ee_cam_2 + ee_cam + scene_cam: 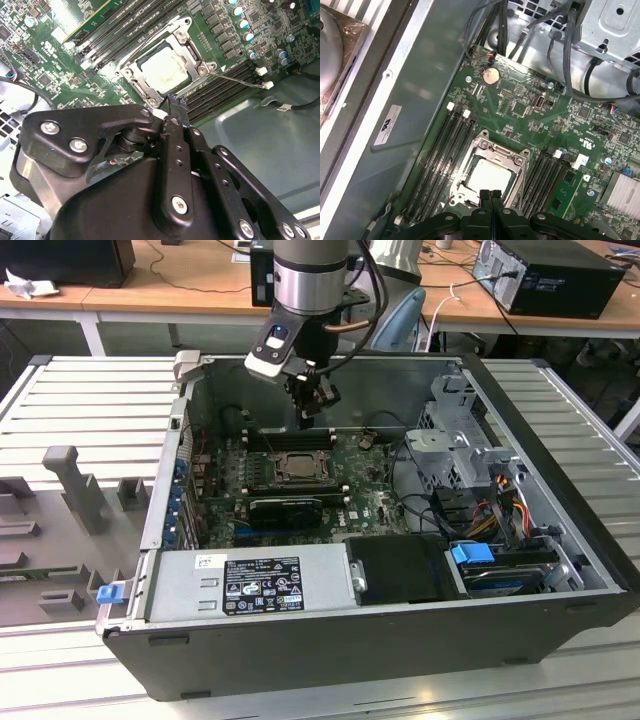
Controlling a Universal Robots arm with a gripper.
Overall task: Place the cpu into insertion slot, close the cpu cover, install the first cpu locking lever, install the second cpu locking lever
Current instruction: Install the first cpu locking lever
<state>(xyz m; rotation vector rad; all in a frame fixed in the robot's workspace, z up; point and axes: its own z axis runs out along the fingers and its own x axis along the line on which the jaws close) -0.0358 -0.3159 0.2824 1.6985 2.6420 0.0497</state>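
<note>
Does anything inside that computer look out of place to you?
One thing: in the second wrist view a thin metal lever juts sideways from the cpu cover across the memory slots, not tucked along the frame. The cpu itself sits flat and square.

Pale silver cpu (489, 175), green circuit board (520, 107), black gripper (490, 194).

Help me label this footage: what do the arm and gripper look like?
The arm is a silver-grey cylinder, with black cables looping beside it. A white-and-black module with a blue mark sits at the wrist. The gripper is matt black: flat linked bars joined by silver screws, ending in two narrow fingers.
</note>
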